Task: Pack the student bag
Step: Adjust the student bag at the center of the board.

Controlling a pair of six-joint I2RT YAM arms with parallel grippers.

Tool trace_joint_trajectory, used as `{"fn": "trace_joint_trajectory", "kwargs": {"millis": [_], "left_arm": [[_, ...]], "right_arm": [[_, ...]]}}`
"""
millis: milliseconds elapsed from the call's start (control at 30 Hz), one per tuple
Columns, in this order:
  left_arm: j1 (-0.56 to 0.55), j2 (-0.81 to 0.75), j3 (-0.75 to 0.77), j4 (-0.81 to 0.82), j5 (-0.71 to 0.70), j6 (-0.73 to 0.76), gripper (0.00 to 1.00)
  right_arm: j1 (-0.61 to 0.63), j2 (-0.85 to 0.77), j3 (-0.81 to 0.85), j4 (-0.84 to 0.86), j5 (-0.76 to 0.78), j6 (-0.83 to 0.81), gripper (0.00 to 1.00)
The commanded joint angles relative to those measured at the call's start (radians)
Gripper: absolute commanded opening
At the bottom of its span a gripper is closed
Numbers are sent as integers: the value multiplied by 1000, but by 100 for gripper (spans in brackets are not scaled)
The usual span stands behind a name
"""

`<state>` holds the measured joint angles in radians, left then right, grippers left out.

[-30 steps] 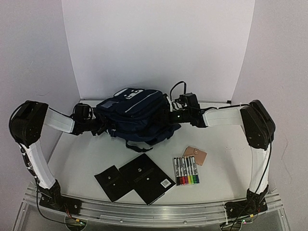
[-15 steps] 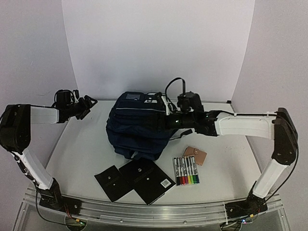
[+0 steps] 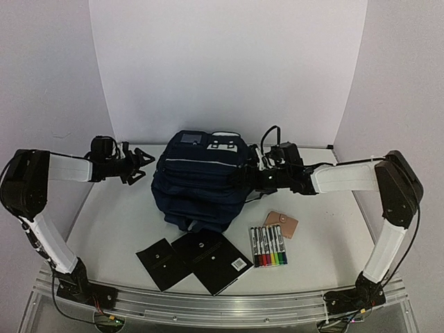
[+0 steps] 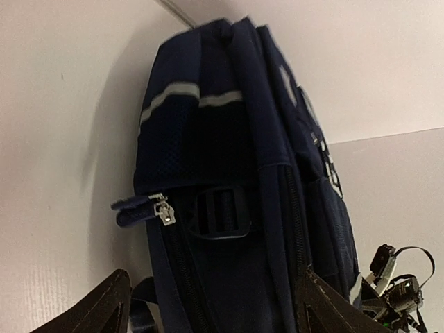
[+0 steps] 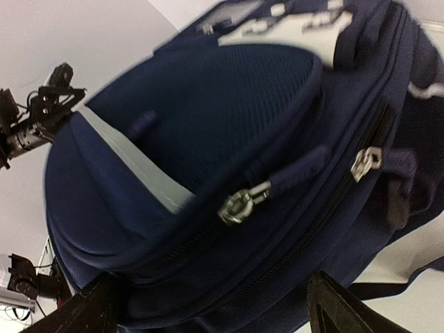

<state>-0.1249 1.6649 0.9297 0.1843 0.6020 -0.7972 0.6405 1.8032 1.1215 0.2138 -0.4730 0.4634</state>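
Set at rear of tabletop [image 3: 326,229]: student bag [image 3: 198,184], zips apparently shut, flanked, prob. for opening. Left gripper [image 3: 144,165] just off one side, jaws spread wide, empty; right gripper [image 3: 250,173] close against opp. side, jaws also wide, gripping nothing. Up front, w/in reach for loading: two black notebooks [image 3: 211,257], marker pack [image 3: 268,246], small tan wallet [image 3: 281,223].

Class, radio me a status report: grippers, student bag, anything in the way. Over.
Left gripper open, clear of student bag. Right gripper open beside its right side. Bag looks zipped, on table. Markers, notebooks in front, unpacked.
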Motion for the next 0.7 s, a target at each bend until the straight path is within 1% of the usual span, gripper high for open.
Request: {"fn": "trace_joint_trajectory", "kwargs": {"millis": [0,67,167,267,333,433,500,667], "left_arm": [[-84,121,118,131,91,-56,76],[-97,188,167,170,112,-60,72],[-93,264,228,241,126,-72,67],[-84,332,353,197,140,-12,67],[-67,351,405,136,130,43,67],[-17,337,453,43,82,111,72],[18,305,461,-17,54,156,76],[76,161,422,-220,-87,268,87]], "right_arm": [[84,45,2,168,-138,33,83],[130,73,21,203,-159,45,78],[205,133,71,253,-172,72,75],[242,180,114,294,-165,100,74],[245,170,123,299,-130,101,75],[242,96,108,259,-52,75,82],[239,16,90,185,-18,40,84],[223,-187,13,-25,106,-55,88]]}}
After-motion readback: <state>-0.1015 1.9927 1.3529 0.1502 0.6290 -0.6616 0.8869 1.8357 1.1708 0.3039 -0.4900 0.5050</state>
